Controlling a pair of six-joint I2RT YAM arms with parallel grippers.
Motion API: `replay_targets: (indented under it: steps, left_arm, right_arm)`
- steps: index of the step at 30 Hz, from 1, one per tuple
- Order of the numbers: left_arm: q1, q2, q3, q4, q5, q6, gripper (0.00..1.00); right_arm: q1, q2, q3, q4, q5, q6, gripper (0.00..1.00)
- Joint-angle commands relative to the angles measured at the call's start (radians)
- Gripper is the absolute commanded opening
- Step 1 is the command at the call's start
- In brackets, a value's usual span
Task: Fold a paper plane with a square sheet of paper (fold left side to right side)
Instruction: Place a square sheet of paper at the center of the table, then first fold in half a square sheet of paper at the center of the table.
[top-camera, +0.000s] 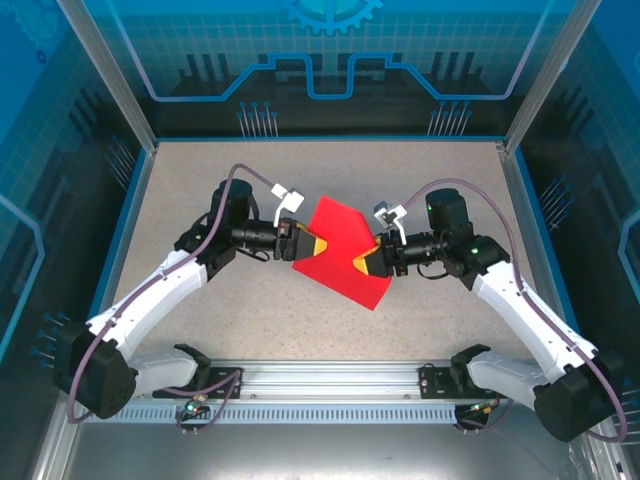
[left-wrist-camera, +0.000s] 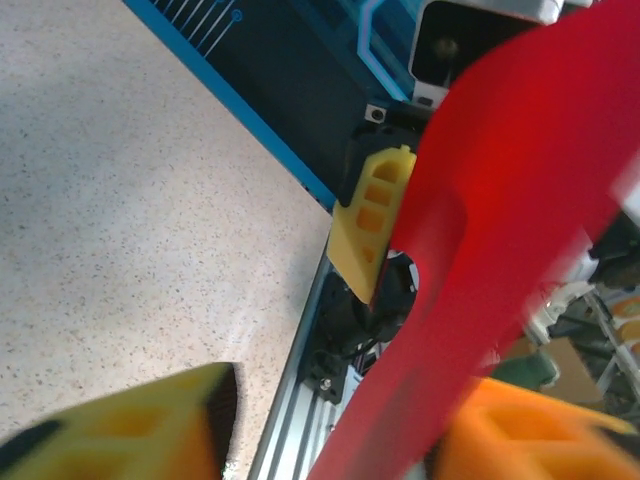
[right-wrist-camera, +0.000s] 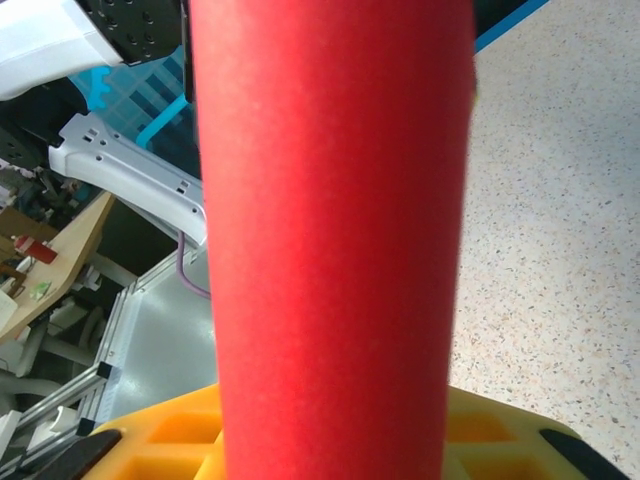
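Because the square sheet of paper (top-camera: 340, 252) at frame centre is thin, light and limp, you should grip it only at its edges. The right gripper (top-camera: 368, 263) pinches its right edge. The left gripper (top-camera: 297, 243) straddles its left edge, jaws apart.

Matt red paper sheet (top-camera: 340, 250), speckled matt tabletop (top-camera: 450, 190), glossy white plastic arm shells (top-camera: 160, 288), ribbed metal rail (top-camera: 330, 385)

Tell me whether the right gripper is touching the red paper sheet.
Touching. The right wrist view shows the red paper sheet lying against the right gripper with no gap.
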Motion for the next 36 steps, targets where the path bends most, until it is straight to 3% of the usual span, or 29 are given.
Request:
replay_targets:
  steps: [1, 4, 9, 14, 18, 22, 28, 31, 36]
  left_arm:
    - [-0.002, 0.005, 0.028, 0.014, 0.021, 0.037, 0.27]
    - [-0.002, 0.019, 0.018, 0.005, -0.004, 0.031, 0.08]
    - [-0.002, 0.092, -0.014, 0.023, -0.106, -0.033, 0.00]
    - [-0.001, 0.234, -0.035, 0.092, -0.178, -0.134, 0.00]
    - [-0.002, 0.367, -0.024, 0.101, -0.271, -0.188, 0.00]
    - [-0.004, 0.490, -0.019, 0.113, -0.312, -0.208, 0.00]
    - [-0.003, 0.526, -0.032, 0.054, -0.392, -0.194, 0.00]
    - [-0.003, 0.528, -0.035, 0.020, -0.423, -0.193, 0.00]
    - [-0.004, 0.534, -0.038, 0.008, -0.421, -0.196, 0.04]
  right_arm:
    - [-0.003, -0.020, 0.019, -0.037, 0.063, -0.008, 0.36]
    - [-0.027, -0.035, 0.010, -0.057, 0.169, 0.004, 0.47]
    - [-0.079, -0.071, -0.013, -0.114, 0.465, 0.034, 0.75]
    - [-0.091, -0.079, -0.034, -0.154, 0.698, 0.054, 0.94]
    - [-0.090, -0.057, -0.100, -0.089, 0.720, 0.149, 0.96]
    - [-0.064, 0.027, -0.212, 0.138, 0.620, 0.339, 0.92]
    - [0.011, 0.269, -0.188, 0.229, 0.637, 0.439, 0.41]
    - [0.039, 0.379, -0.142, 0.237, 0.646, 0.451, 0.32]
    - [0.072, 0.539, -0.072, 0.199, 0.686, 0.465, 0.28]
